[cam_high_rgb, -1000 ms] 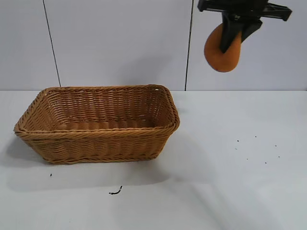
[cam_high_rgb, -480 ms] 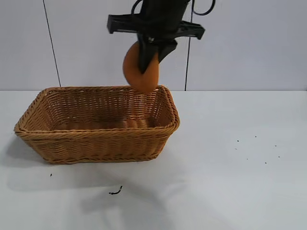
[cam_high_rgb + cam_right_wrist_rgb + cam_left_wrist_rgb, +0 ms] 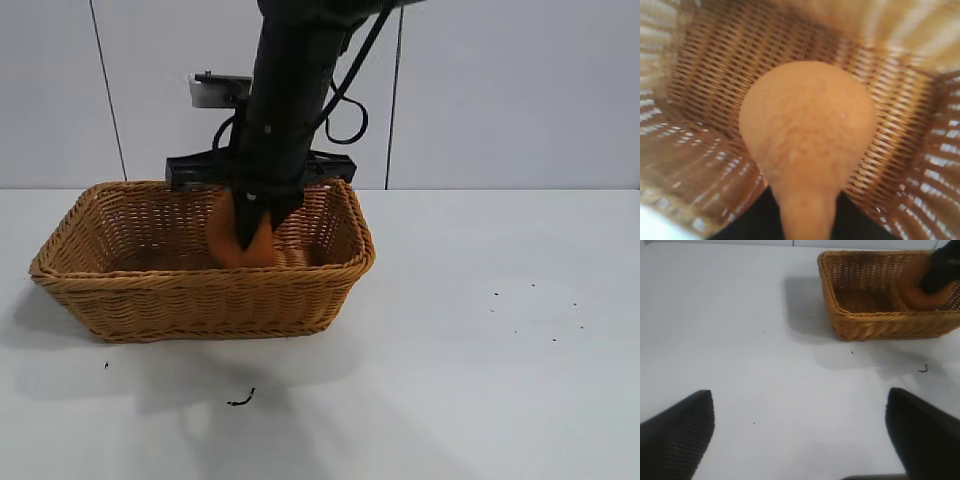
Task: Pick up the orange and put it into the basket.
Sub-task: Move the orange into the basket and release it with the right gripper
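Observation:
The orange [image 3: 224, 242] hangs low inside the tan wicker basket [image 3: 200, 300], toward its right half, below the braided rim. My right gripper [image 3: 250, 232] reaches straight down into the basket and is shut on the orange, one dark finger crossing its front. In the right wrist view the orange [image 3: 807, 130] fills the middle, its narrow end pinched between the black fingers [image 3: 752, 222], with the basket's woven floor [image 3: 705, 65] close behind. My left gripper [image 3: 800, 435] hovers open over bare table, far from the basket [image 3: 875, 322].
The white table runs wide to the basket's right and front. A small black scrap [image 3: 240, 400] lies in front of the basket, and a few dark specks [image 3: 530, 310] dot the table at the right. A white panelled wall stands behind.
The right arm has carried the orange from high at the right, leftward over the basket, then down inside it. The basket has not moved.

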You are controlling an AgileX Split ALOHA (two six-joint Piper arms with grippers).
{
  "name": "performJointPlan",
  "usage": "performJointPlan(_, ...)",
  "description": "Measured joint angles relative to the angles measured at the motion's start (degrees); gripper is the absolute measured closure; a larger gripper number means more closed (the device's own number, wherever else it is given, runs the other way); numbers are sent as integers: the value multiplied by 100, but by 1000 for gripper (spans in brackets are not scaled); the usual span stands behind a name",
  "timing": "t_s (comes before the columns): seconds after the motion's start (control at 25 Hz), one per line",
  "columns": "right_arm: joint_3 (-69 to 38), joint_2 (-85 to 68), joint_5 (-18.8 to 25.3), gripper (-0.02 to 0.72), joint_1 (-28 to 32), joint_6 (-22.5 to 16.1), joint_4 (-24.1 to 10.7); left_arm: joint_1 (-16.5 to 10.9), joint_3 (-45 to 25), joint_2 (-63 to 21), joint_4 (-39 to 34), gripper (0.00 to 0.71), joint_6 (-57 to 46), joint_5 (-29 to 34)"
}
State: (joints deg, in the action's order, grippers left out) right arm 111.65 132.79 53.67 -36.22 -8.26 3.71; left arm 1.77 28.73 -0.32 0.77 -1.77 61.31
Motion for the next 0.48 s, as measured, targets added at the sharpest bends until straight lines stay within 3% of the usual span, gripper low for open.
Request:
performJointPlan(0.04, 38, 0, 54, 131, 0, 0, 0, 0, 0, 0, 0, 44, 0, 0)
performJointPlan(0.12, 204, 0, 336, 80, 0, 0, -12, 0, 0, 0, 0, 44, 0, 0)
performJointPlan(0.32, 1095, 0, 1376, 56, 0, 0, -252, 0, 0, 0, 0, 44, 0, 0)
performJointPlan(0.48, 1673, -60, 1532, 54, 89, -53, -437, 0, 0, 0, 0, 44, 0, 0)
